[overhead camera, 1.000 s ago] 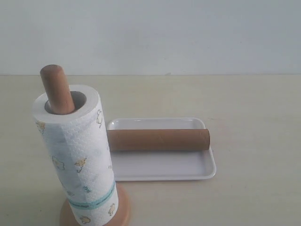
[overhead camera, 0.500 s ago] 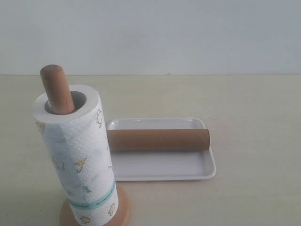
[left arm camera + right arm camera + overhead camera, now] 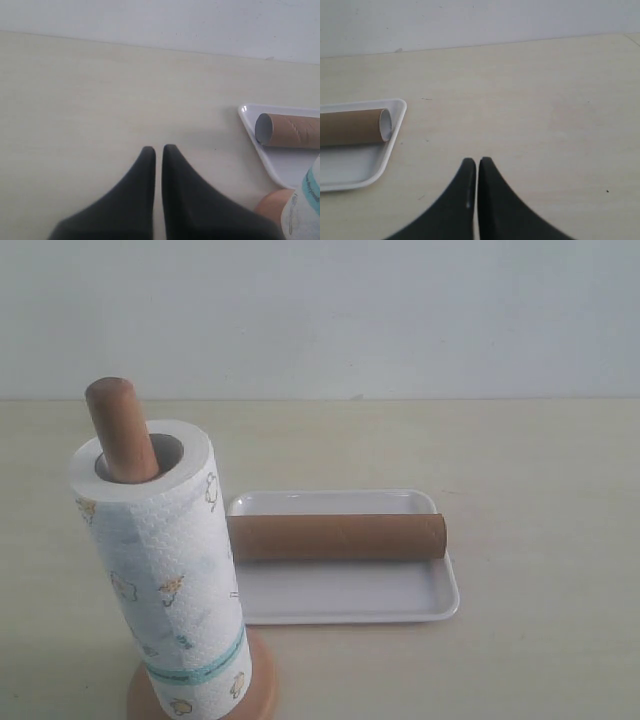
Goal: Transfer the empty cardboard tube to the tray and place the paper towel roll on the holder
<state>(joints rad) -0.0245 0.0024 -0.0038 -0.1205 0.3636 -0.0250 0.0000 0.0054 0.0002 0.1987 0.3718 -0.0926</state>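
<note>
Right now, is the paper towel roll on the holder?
On: the paper towel roll stands upright, the holder poking out through its core.

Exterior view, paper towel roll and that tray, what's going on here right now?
Nothing is being handled at this moment. The paper towel roll stands upright on the wooden holder, with the post poking out of its core. The cardboard tube lies on its side in the white tray. The left gripper and the right gripper are both shut and hold nothing, each over the table apart from these things. Both parts of the job look done.
</note>
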